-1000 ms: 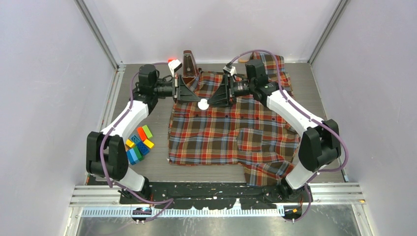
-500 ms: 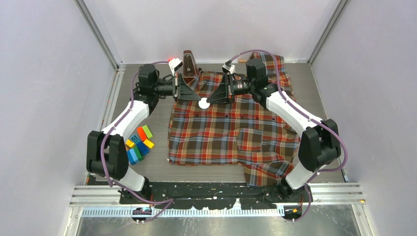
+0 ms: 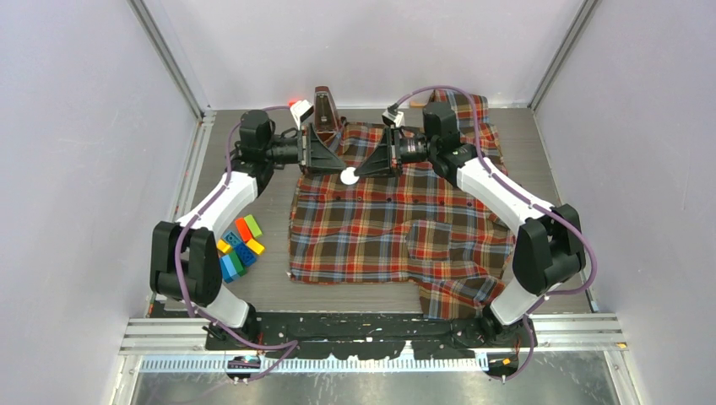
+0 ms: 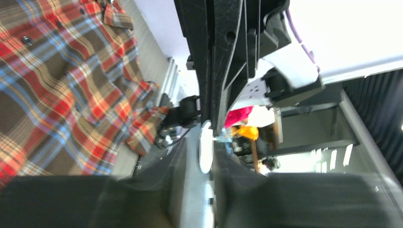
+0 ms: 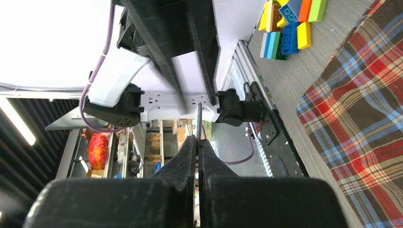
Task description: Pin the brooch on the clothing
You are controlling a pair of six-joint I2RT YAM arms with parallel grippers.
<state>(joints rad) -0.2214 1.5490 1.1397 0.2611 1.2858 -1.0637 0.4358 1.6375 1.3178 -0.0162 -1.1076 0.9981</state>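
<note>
Pinched the right gripper point(image 5: 196, 142) almost fully closed on the brooch point(image 3: 348, 175), clamping its thin rim with barely a sliver between the black fingers. Set the left gripper point(image 4: 199, 159) a little way open, one finger on each side of the same disc; could not tell whether either touched it. Met tip to tip over the left part of the shirt point(image 3: 397, 215), toward the hem; could not tell whether the disc touched the cloth. Showed the brooch as a small, flat, round white piece, smooth and hard, edge-on to both wrist cameras. Found the shirt spread front up on the grey streaked worktop point(image 3: 270, 291): soft woven checks in red, brown and light blue, small dark buttons in a row, one sleeve bunched at the far right. Saw bright plastic blocks point(image 3: 237, 245) heaped left of the shirt, apart from it.
</note>
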